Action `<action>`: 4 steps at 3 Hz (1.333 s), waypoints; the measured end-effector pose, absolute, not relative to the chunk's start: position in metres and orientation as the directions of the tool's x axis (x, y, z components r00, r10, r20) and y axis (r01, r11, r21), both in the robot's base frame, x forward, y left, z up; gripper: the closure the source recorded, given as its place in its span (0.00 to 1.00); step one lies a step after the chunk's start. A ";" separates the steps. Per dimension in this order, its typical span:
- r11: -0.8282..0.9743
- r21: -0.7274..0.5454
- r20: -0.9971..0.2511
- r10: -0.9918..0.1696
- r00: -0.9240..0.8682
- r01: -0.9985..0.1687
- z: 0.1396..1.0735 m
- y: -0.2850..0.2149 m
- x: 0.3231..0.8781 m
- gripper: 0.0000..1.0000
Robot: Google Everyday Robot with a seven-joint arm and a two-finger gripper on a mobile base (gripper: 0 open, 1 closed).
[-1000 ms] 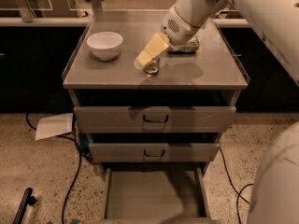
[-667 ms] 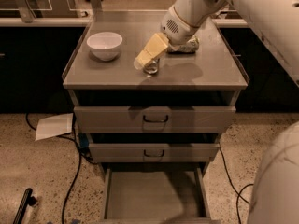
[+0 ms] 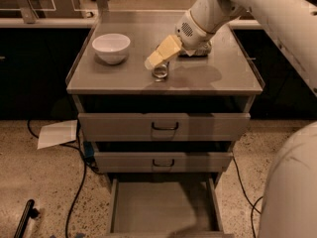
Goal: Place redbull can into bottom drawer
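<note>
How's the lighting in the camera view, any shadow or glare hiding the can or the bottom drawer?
Camera view: dim, warm light, and the shadow of the arm darkens the cabinet top just right of the redbull can, which stands under the claw. Camera view: no glare on the can; the open bottom drawer is dim, with a darker shadow on its right side, its flat inside visible.

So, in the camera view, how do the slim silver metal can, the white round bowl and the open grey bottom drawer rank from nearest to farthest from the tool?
The tool hangs above the grey cabinet top.
1. slim silver metal can: just beneath the tool
2. white round bowl: left on that top
3. open grey bottom drawer: far below, by the floor
</note>
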State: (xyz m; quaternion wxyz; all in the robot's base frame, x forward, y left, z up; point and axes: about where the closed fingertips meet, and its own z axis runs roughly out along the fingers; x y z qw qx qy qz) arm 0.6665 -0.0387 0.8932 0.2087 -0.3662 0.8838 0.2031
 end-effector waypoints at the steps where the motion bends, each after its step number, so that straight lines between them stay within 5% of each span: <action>1: 0.668 0.210 -0.572 -0.509 -0.644 -0.714 0.901 -0.034 0.691 0.00; 4: 0.756 0.219 -0.577 -0.409 -0.706 -0.617 0.870 -0.021 0.738 0.00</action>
